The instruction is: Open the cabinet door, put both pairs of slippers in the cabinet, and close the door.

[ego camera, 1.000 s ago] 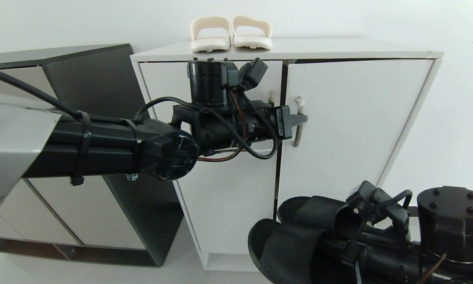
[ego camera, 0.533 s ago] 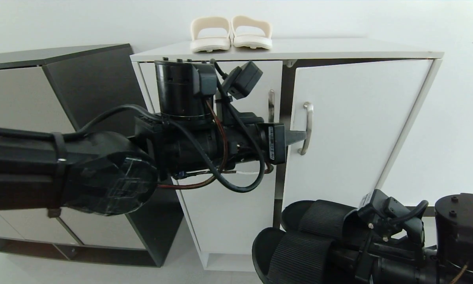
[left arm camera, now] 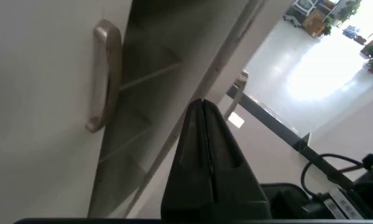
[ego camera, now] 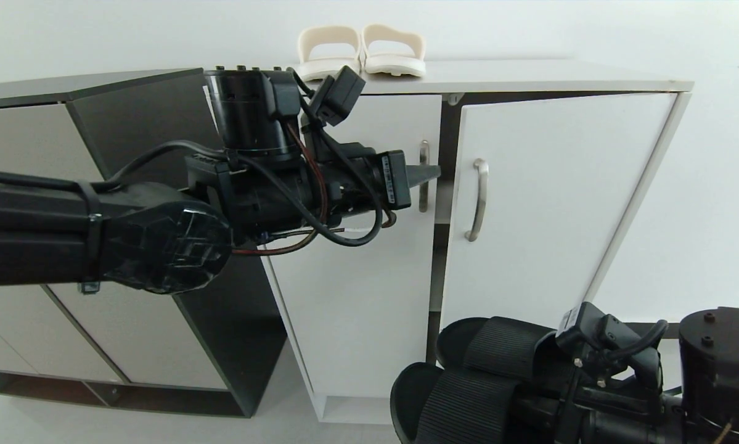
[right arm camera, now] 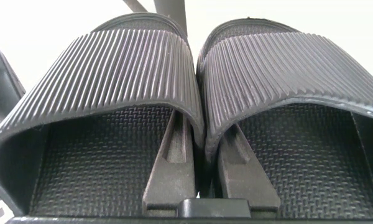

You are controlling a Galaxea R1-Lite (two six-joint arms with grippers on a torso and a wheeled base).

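The white cabinet point(ego camera: 529, 75) has its right door point(ego camera: 554, 185) ajar, leaving a dark gap beside the left door point(ego camera: 357, 296). My left gripper point(ego camera: 428, 174) is shut on nothing, its tip in front of the left door's handle point(ego camera: 423, 148) at the gap, clear of the right door's handle point(ego camera: 479, 198). From the left wrist, the shut fingers point(left arm camera: 205, 143) point at the gap beside a handle point(left arm camera: 105, 81). Cream slippers point(ego camera: 360, 52) sit on the cabinet top. Low at the right, my right gripper point(right arm camera: 205, 165) pinches the inner walls of the black slippers point(ego camera: 468, 370) point(right arm camera: 143, 74).
A dark cabinet point(ego camera: 135, 123) with grey fronts stands against the white cabinet's left side. Shelves point(left arm camera: 149, 74) show inside the gap. A plain white wall point(ego camera: 714, 185) lies right of the cabinet, with bare floor point(ego camera: 159, 428) below.
My left gripper pulled the right door ajar by its handle, then came off it and moved up and left to the gap. The right arm with the black slippers shifted a little.
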